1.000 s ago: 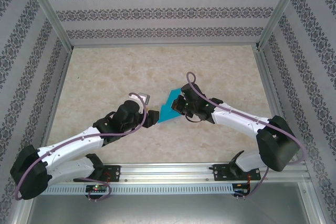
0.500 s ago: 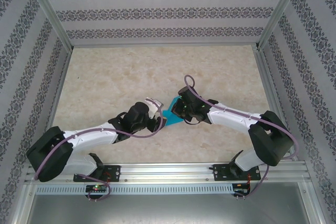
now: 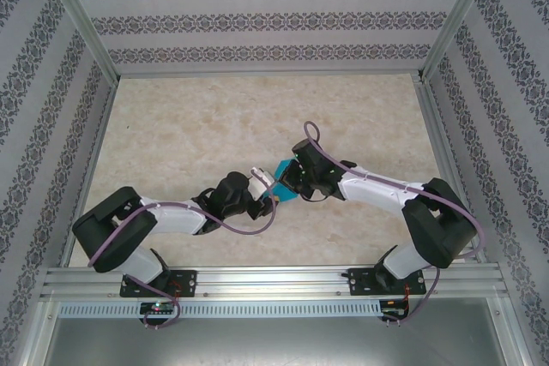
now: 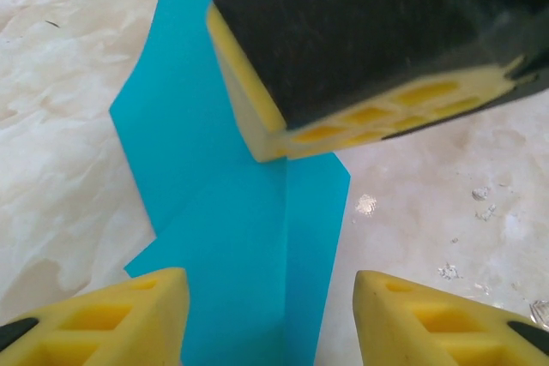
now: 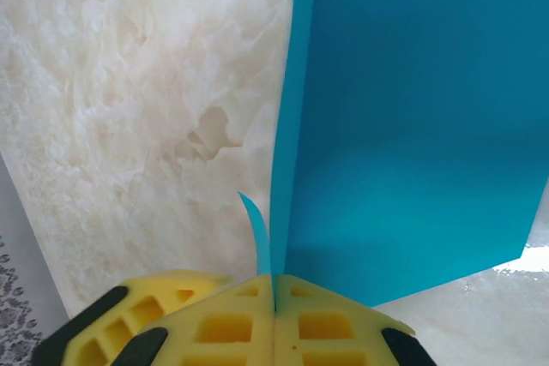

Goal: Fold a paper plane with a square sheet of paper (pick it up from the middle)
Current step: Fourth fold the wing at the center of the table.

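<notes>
Teal-blue square sheet of paper (image 3: 285, 194), thin, plain and already creased, sits just right of centre in the overhead view, between the two arms where they meet over the pale marbled tabletop (image 3: 189, 126).

In the left wrist view the sheet (image 4: 232, 237) runs from the top centre down to the bottom edge of the frame. It shows one straight crease down its lower half and a notched outline on its left side. It is held up off the marbled surface (image 4: 446, 212), though I cannot tell whether any of it touches. The left gripper (image 4: 270, 297) is spread wide: its yellow fingertips (image 4: 111, 315) sit at the lower left and lower right corners, with the paper between them and touching neither. A black and yellow finger (image 4: 360, 57) of the right gripper fills the upper right, its tip meeting the sheet at the top of the crease.

In the right wrist view the right gripper (image 5: 274, 297) is pinched tight on the sheet's edge at the bottom centre, pads together. The paper (image 5: 412, 126) rises from there into the upper right, with the tabletop (image 5: 129, 83) on the left.

Overhead, the left gripper (image 3: 268, 188) and the right gripper (image 3: 290, 181) are very close to each other, beside the paper.
</notes>
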You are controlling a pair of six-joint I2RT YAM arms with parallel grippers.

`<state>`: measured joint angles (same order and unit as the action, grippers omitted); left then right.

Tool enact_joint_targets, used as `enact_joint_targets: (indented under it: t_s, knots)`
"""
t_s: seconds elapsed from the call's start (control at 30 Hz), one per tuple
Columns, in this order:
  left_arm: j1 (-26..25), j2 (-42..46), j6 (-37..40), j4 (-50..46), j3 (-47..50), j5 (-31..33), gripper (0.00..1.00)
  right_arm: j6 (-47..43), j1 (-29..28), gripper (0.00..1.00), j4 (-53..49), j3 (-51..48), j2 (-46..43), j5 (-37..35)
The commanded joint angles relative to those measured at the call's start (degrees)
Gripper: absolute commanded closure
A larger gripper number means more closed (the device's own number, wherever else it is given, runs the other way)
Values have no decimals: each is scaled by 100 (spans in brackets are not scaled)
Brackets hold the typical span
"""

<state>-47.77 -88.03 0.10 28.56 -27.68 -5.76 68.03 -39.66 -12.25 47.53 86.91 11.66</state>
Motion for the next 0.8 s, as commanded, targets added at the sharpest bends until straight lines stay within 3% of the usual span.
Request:
enact_joint_targets:
  t_s: [0.0,0.2,0.5,0.57,0.77]
  knots:
    - [-57,-164,251,768,112,-125,52,115,113,94,108,111,-19,199]
    - [-58,-378,230,1182,173,62,68,146,256,93,156,77,-40,431]
    - [-55,-583,272,1273,101,79,83,158,404,88,291,11,-79,796]
    - [-53,-601,246,1315,90,49,87,90,416,83,283,7,-115,811]
    - [-53,-584,-87,956,-24,-119,94,-1121,623,50,-100,9,-549,583]
